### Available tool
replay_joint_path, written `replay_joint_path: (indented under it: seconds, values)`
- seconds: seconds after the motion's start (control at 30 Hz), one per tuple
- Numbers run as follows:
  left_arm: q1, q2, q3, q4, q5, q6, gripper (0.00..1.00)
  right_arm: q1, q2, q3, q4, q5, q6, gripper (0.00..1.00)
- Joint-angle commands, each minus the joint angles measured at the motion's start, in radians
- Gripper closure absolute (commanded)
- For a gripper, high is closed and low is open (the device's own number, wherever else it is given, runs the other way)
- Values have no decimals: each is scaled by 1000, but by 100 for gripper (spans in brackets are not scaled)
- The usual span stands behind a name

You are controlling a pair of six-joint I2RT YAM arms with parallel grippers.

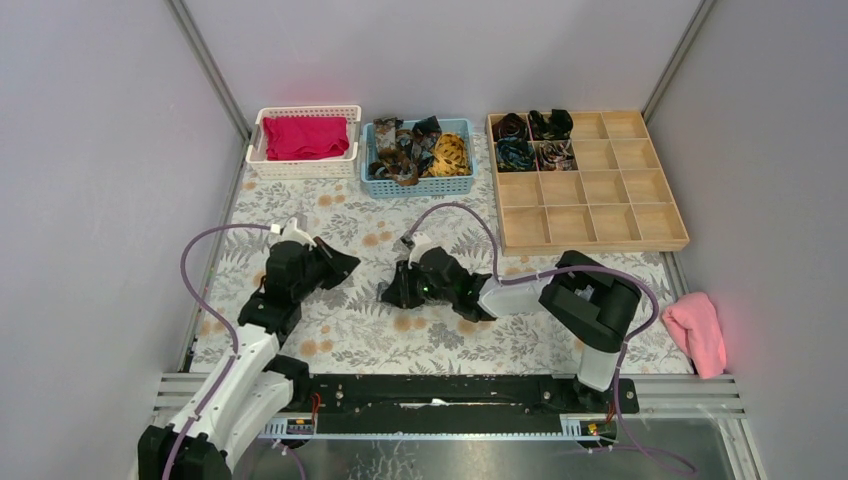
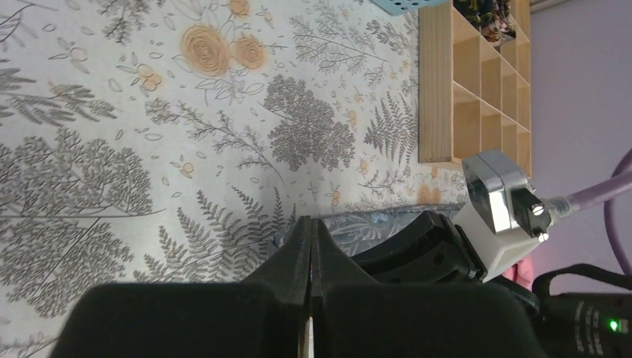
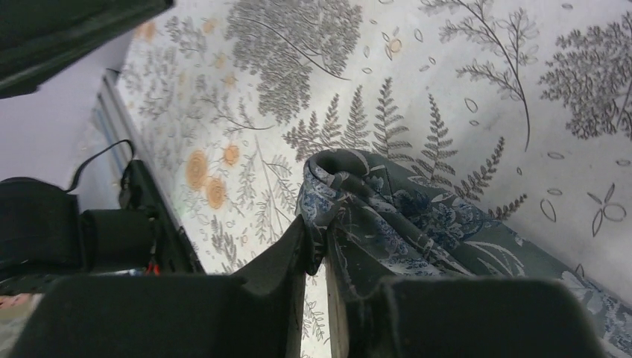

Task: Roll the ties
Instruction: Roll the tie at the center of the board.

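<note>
A dark grey tie [image 3: 425,224] with a blue floral pattern lies bunched on the floral tablecloth. My right gripper [image 3: 317,237] is shut on a fold at its end. In the top view that gripper [image 1: 390,296] sits low at mid-table, and the arm hides most of the tie. My left gripper [image 2: 311,225] is shut with nothing visible between its fingers, just left of the tie's edge [image 2: 376,222] and apart from it. From above, the left gripper [image 1: 346,266] hovers to the left of the right one. More ties [image 1: 420,148] are heaped in a blue basket, and rolled ties [image 1: 532,140] fill a wooden tray's corner cells.
The wooden compartment tray [image 1: 596,246] stands at the back right and the blue basket [image 1: 415,188] at back centre. A white basket [image 1: 300,169] with a magenta cloth is at back left. A pink cloth [image 1: 697,332] lies off the mat at the right edge.
</note>
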Motion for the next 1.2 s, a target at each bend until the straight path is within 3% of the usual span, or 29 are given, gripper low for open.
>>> replay_joint_path:
  seconds: [0.0,0.43,0.53,0.63,0.83,0.93,1.03,1.17]
  values:
    - [7,38,-30,192,65,1,100,-46,-17,-23,206,-149,-2,82]
    - [7,426,2,582,319,-40,100,-112,18,-75,378,-304,32,83]
    - [9,471,20,568,307,-29,100,-134,45,-74,407,-333,45,83]
    - [10,391,12,476,203,-8,100,-152,72,-68,426,-354,64,83]
    - [-47,-96,38,142,-71,93,100,-156,114,-18,397,-374,75,84]
    - [-70,-250,18,9,-102,67,100,-157,136,14,375,-380,76,84]
    - [-79,-302,-81,43,-48,-21,100,-157,155,40,368,-392,86,84]
    - [-119,-260,-175,108,-58,-70,100,-157,174,75,345,-394,98,84]
